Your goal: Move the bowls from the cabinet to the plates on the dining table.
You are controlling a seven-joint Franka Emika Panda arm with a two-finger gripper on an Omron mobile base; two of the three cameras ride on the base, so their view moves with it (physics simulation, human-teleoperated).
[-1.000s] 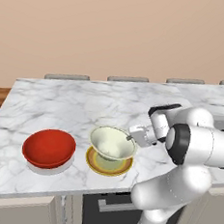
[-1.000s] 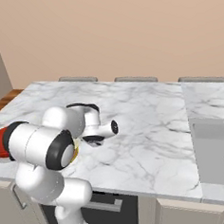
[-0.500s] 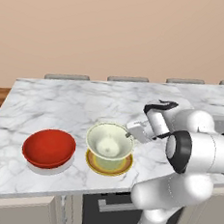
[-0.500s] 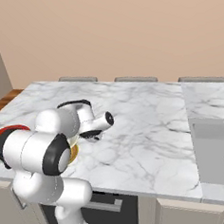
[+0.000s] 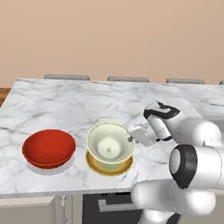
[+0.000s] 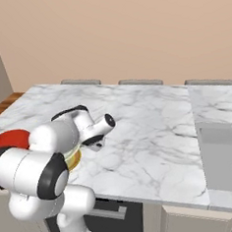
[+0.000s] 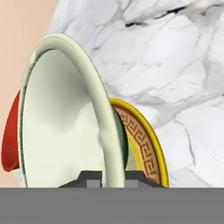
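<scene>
The pincer [image 5: 131, 138] is clamping the cream bowl's [image 5: 109, 145] rim over the yellow plate [image 5: 107, 166], the red bowl [image 5: 49, 148] sitting just beside on the marble desk [image 5: 75, 105].

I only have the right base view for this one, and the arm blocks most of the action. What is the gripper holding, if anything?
Observer: The gripper is shut on the rim of the cream bowl; the hand view shows a finger on each side of that rim.
Operator: Is the bowl on a plate yet?
Observer: In the left base view it sits over the yellow plate, whose rim shows only at the front and sides beneath it. I cannot tell whether it rests fully on it.
Operator: And the other bowl?
Observer: The red bowl sits on the white plate, beside the cream one on the table.
</scene>
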